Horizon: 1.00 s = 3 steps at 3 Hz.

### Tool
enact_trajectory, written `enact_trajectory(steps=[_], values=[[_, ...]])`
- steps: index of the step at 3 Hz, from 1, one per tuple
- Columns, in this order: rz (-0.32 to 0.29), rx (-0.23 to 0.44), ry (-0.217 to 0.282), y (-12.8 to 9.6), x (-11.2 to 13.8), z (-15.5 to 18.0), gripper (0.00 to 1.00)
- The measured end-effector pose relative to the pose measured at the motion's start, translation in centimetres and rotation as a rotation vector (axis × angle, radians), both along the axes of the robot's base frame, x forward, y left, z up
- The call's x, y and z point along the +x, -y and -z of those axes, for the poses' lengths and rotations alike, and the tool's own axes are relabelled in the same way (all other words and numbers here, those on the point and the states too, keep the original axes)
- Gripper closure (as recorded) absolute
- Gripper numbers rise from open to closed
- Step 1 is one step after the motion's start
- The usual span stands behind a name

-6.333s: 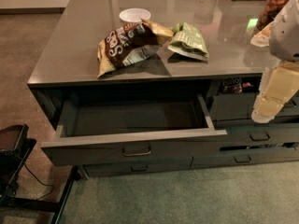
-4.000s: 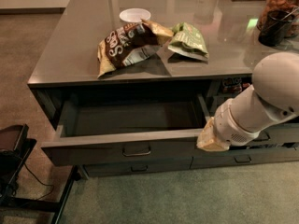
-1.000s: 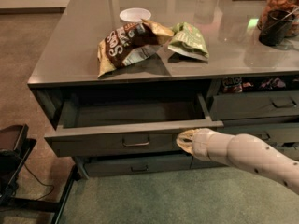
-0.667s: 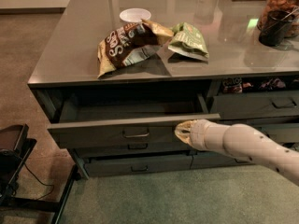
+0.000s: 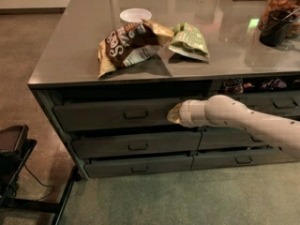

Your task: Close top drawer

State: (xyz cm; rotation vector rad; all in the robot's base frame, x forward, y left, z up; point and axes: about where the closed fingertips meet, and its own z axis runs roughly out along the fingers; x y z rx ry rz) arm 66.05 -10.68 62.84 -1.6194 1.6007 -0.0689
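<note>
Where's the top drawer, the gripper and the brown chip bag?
top drawer (image 5: 96, 116): camera view, left half of its flat front.
gripper (image 5: 174, 115): camera view, its tip, at the drawer's front.
brown chip bag (image 5: 126, 43): camera view, the bag's printed middle.

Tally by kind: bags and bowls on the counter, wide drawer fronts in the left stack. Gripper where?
Snack bags: 2 (brown bag, green bag)
Bowls: 1 (white bowl)
Wide drawer fronts: 3 (top drawer, middle drawer front, bottom drawer front)
Total: 6
Gripper is against the top drawer's front, right of its handle.
</note>
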Motion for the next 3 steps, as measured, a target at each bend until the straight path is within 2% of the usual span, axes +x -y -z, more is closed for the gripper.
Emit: enact_trajectory(steps=[1,2,3], values=[[0.0,0.0,0.0,-0.1,-0.3,0.0,1.0],[-0.023,-0.004,-0.054,-0.2,-1.8,-0.5,1.0],[-0.046,0.012,-0.181,0.0,-7.4,-2.6,1.0]])
